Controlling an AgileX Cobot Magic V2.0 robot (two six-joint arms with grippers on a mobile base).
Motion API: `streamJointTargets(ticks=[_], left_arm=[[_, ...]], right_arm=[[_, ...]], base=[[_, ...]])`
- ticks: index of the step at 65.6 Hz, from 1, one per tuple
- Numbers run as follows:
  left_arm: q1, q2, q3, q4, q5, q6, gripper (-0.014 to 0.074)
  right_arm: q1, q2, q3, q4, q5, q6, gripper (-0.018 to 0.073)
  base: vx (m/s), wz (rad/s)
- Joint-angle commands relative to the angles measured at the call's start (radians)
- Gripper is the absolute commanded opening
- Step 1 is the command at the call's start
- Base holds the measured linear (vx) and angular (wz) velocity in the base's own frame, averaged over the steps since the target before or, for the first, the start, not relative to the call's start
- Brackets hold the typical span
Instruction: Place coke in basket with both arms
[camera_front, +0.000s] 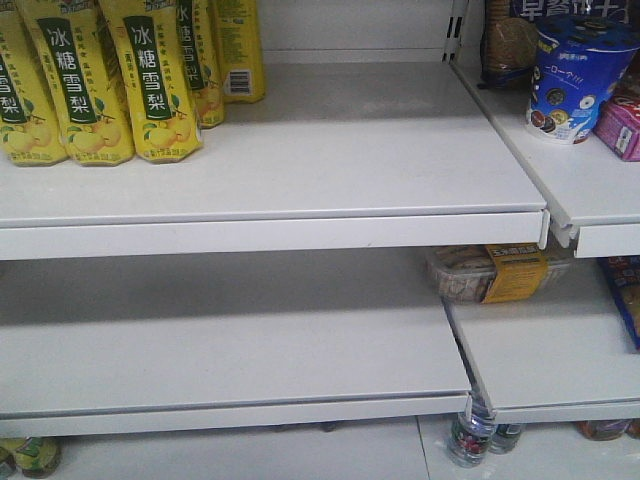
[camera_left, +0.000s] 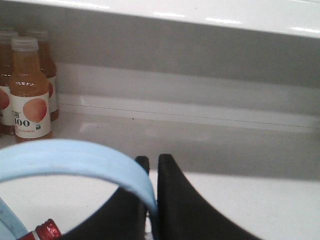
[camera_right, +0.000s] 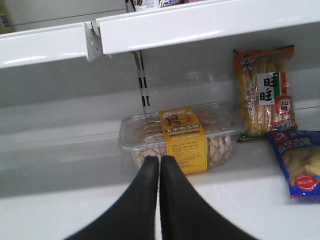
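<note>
In the left wrist view my left gripper (camera_left: 154, 161) is shut on the thin light-blue handle (camera_left: 75, 157) of the basket, which arches across the lower left and runs down between the two black fingers. The red cap of the coke (camera_left: 47, 231) peeks in at the bottom left, under the handle; the rest of the bottle and most of the basket body are out of view. In the right wrist view my right gripper (camera_right: 160, 161) is shut and empty, pointing at a shelf. Neither arm, the basket nor the coke shows in the front view.
Orange juice bottles (camera_left: 30, 92) stand at the left on a white shelf (camera_left: 225, 145). A clear snack box with a yellow label (camera_right: 182, 137), a snack bag (camera_right: 264, 92) and a blue packet (camera_right: 299, 165) lie ahead of the right gripper. The front view shows yellow pear-drink bottles (camera_front: 160, 80) and white shelves (camera_front: 300, 170).
</note>
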Motion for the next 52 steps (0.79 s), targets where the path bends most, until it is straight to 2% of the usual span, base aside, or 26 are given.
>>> streamJointTargets(ticks=[1, 52], left_arm=[[0.002, -0.022, -0.003, 0.053, -0.147, 0.048, -0.0006], [0.002, -0.022, -0.003, 0.053, -0.147, 0.048, -0.0006]], right_arm=[[-0.004, -0.017, 0.012, -0.012, -0.097, -0.009, -0.0005], [-0.004, -0.017, 0.011, -0.008, -0.101, -0.009, -0.0005]], base=[[0.00, 0.00], [0.00, 0.00]])
